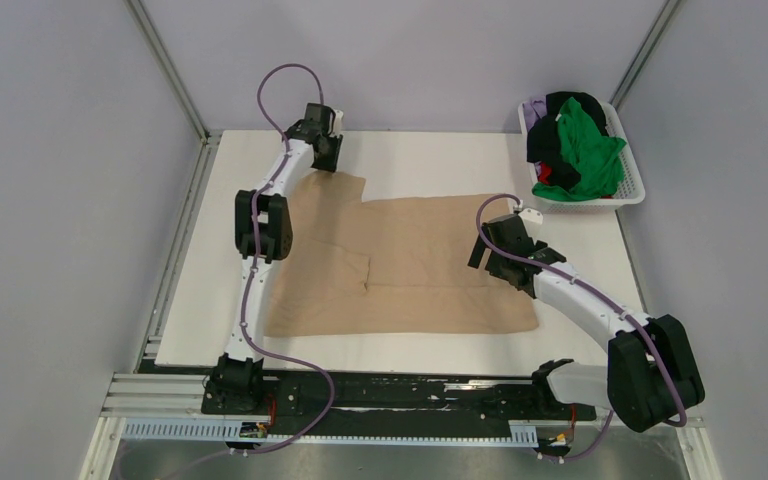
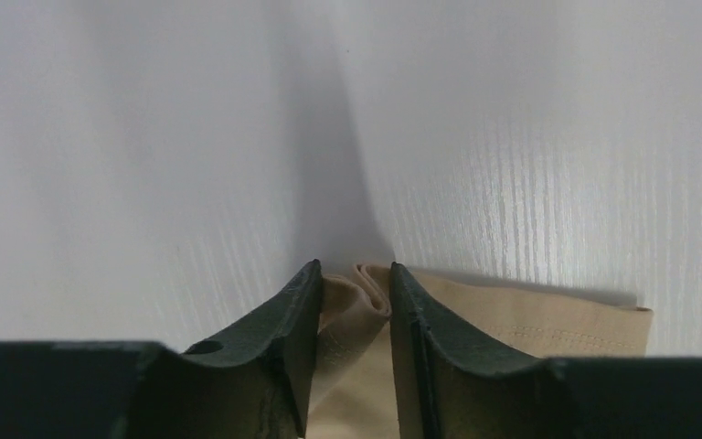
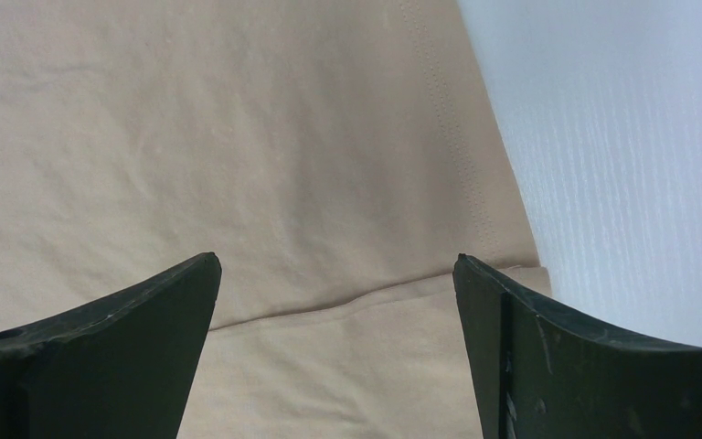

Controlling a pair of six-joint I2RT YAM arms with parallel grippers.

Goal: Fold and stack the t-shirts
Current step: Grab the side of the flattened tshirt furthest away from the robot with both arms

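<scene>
Much of tan t-shirt beyond left wrist view's lower edge, some behind left gripper.

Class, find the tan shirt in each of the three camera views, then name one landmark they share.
Top view: tan shirt spread flat mid-table.
Left wrist: its edge bunched between the jaws, bottom centre.
Right wrist: fills left and centre, hem on right.
Shared landmark: the white table beside the shirt's hem.

White table, tan t-shirt spread flat mid-table, white basket at far-right corner
</scene>
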